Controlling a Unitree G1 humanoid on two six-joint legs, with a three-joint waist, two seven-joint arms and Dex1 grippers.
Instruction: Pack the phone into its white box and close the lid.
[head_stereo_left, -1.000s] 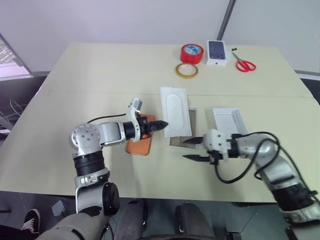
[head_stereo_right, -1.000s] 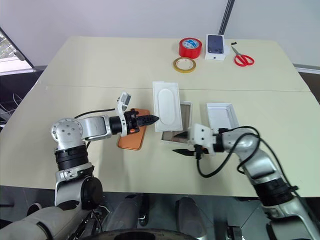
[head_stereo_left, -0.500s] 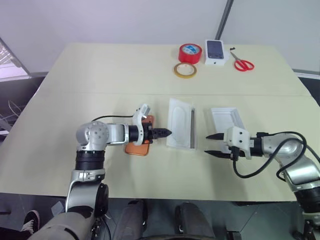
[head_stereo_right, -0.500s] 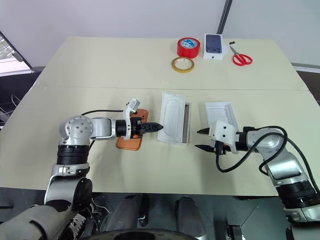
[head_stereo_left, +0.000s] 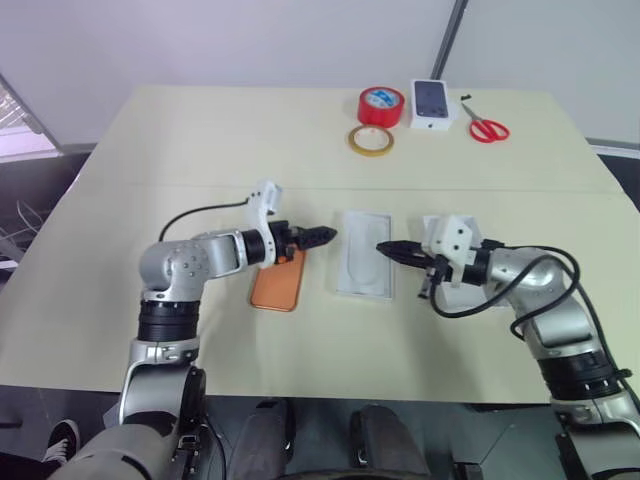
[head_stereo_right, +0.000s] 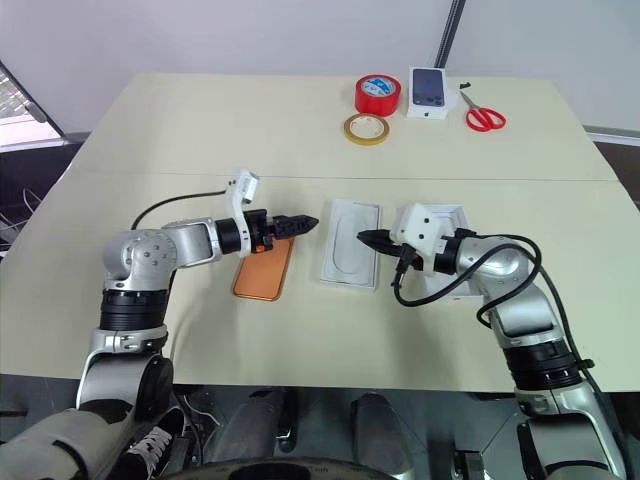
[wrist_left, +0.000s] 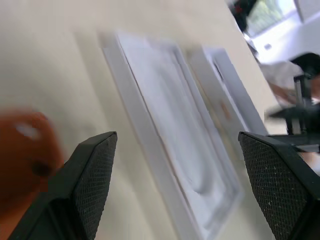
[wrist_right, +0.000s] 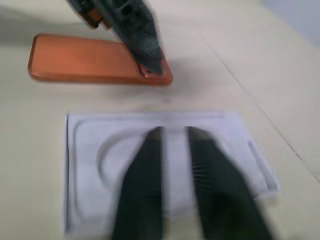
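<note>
Two risks I see: my left gripper (head_stereo_left: 322, 236), jaws spread wide and holding nothing, could shove the phone (head_stereo_left: 278, 284) sideways instead of lifting it, and my right gripper (head_stereo_left: 385, 249), fingers pressed together over the white box (head_stereo_left: 362, 266), could nudge that tray. Its moulded recess sits empty; the lid (head_stereo_left: 472, 245) lies behind my right wrist, contents hidden.

Setting: a plain office or lab-type test room. Evidence: a large pale-beige table (head_stereo_left: 150, 150) made of two tops joined at a seam; bare light wall behind; a dark slanted pole (head_stereo_left: 452, 40) at the back; dark floor around. Desk supplies lay at the far edge: red tape roll (head_stereo_left: 384, 105), tan tape ring (head_stereo_left: 371, 140), red-handled scissors (head_stereo_left: 488, 128), small printed phone carton (head_stereo_left: 433, 103).
</note>
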